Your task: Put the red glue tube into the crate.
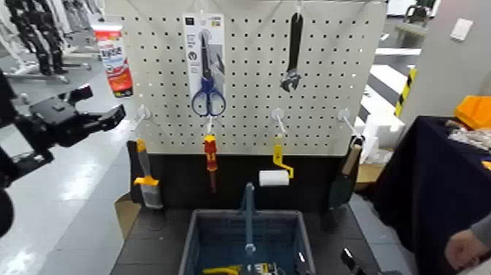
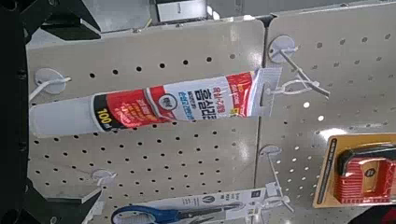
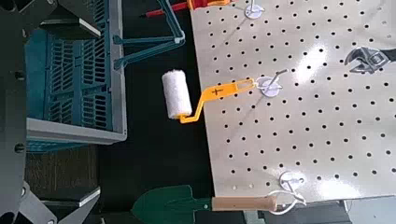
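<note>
The red glue tube (image 1: 115,58) hangs on the white pegboard (image 1: 248,110) at its upper left corner, cap down. In the left wrist view the tube (image 2: 159,105) fills the middle, still on its hook. My left gripper (image 1: 104,103) is open and empty, a little below and left of the tube, not touching it. The blue-grey crate (image 1: 197,241) with its upright handle (image 1: 248,212) stands low in front of the board; it also shows in the right wrist view (image 3: 75,75). My right gripper (image 1: 351,262) is open and empty, low beside the crate's right side.
On the board hang a scissors pack (image 1: 204,62), a wrench (image 1: 293,51), a red-and-yellow screwdriver (image 1: 210,153), a brush (image 1: 145,179), a paint roller (image 1: 275,175) and a trowel (image 1: 343,183). A person's hand (image 1: 467,249) is at the right edge.
</note>
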Robot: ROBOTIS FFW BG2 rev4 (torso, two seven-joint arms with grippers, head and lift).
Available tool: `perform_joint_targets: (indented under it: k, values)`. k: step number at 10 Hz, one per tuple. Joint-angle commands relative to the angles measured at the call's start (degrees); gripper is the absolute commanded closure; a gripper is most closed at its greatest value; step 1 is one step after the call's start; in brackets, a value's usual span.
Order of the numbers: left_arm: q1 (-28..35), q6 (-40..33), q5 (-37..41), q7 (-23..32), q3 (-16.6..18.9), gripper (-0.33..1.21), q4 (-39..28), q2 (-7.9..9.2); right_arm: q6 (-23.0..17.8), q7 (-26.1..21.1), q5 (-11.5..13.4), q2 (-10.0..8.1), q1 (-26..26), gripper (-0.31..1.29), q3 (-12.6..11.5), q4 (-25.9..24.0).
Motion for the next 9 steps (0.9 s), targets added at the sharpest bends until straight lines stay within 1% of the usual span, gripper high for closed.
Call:
perform_joint_targets:
  k: [1,3,5,7,8,9]
  values:
    - [-4.45,-0.10,-0.27,-1.74,-2.06,0.14,3.64,1.27,-0.11,0.79,-0.45,0.03,-0.50,0.13,0.18,0.55]
    - [-7.35,-0.37,-0.44,-2.79,-3.73,0.14,5.75,2.06,-0.02,1.05,-0.62,-0.05,-0.76,0.13,0.36,0.73]
    - [-10.51,-0.10,-0.97,-5.08,-5.49,0.15,8.74,3.03,0.06,1.31,-0.71,0.03,-1.03,0.13,0.36,0.90]
    - [-12.00,0.60,-1.06,-6.31,-6.28,0.17,9.79,3.64,0.15,1.84,-0.89,0.03,-1.29,0.13,0.45,1.08]
    - [-12.09,0.69,-0.88,-6.66,-6.11,0.28,10.06,3.82,0.15,1.84,-0.89,0.03,-1.29,0.13,0.45,1.08]
    - [-12.18,1.30,-0.62,-6.75,-6.20,0.59,10.06,3.90,0.24,2.02,-0.89,0.03,-1.29,0.13,0.45,1.08]
